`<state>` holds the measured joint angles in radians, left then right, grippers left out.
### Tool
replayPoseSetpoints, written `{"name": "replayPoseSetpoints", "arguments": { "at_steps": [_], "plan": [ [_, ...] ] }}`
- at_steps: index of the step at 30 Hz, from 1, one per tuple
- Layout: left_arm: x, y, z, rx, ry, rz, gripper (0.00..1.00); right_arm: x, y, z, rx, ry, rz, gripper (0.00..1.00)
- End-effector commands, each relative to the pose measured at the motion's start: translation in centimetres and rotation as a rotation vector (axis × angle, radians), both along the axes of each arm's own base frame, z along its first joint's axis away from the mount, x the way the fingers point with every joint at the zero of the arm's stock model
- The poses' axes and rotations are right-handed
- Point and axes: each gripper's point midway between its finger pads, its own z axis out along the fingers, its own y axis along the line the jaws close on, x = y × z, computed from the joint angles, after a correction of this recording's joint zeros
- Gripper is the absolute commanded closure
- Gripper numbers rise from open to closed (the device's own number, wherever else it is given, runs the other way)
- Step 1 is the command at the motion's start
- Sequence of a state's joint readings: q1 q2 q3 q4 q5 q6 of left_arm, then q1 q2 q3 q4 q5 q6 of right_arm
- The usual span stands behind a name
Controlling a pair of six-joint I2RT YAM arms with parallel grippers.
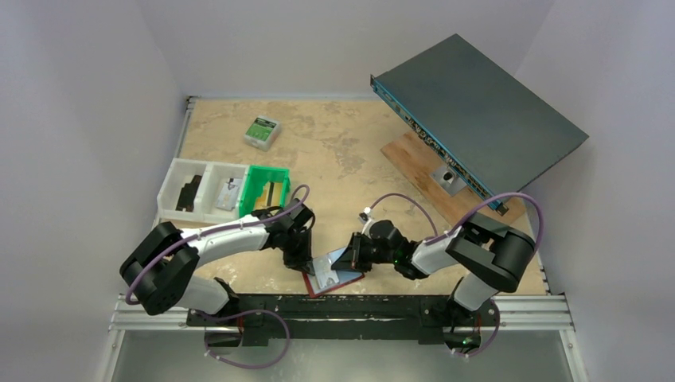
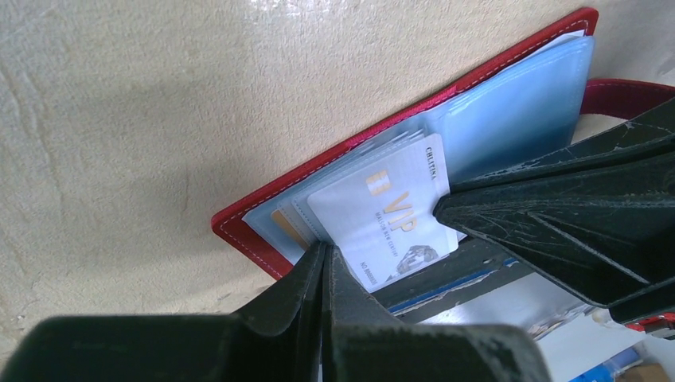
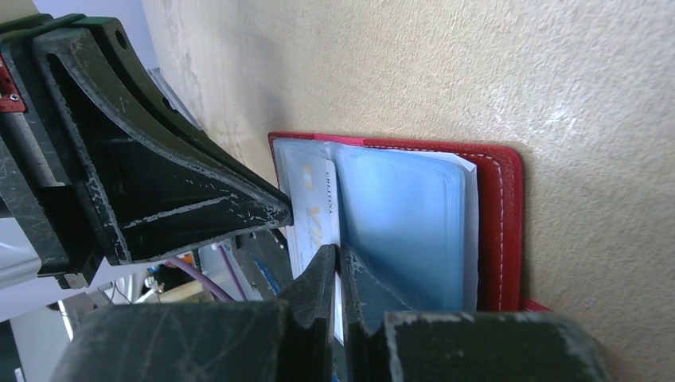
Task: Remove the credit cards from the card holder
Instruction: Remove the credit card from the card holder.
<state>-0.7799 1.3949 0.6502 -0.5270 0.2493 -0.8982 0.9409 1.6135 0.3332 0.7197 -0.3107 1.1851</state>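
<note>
VIP card (image 2: 382,219) to be drawn straight out, card holder (image 2: 239,228) held flat; left end effector (image 2: 326,259), right end effector (image 3: 339,259) clenched.

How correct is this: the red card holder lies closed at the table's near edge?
One point is wrong: the card holder lies open, not closed, at the near edge. The left wrist view shows its pale blue pockets and a white VIP card.

One card holder (image 3: 501,231); one white card (image 2: 388,221); two white bins (image 1: 169,192); one green bin (image 1: 251,195); one small box (image 1: 262,131).
</note>
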Motion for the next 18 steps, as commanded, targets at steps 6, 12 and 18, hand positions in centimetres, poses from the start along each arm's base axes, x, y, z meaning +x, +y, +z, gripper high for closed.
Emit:
{"name": "replayPoseSetpoints", "arguments": {
  "at_steps": [6,12,18],
  "plan": [
    [-0.65,3.9,-2.91,0.196,-0.002,-0.006,1.0,0.91,-1.26,-0.69,-0.038,-0.015,-0.049,1.0],
    [-0.59,3.83,-2.94,0.195,-0.003,-0.011,1.0,0.76,-1.16,-0.81,-0.02,-0.005,-0.04,1.0],
    [-0.52,3.42,-3.0,0.184,0.002,-0.021,1.0,0.29,-0.42,-0.45,0.031,0.01,-0.002,0.87]
  ]
}}
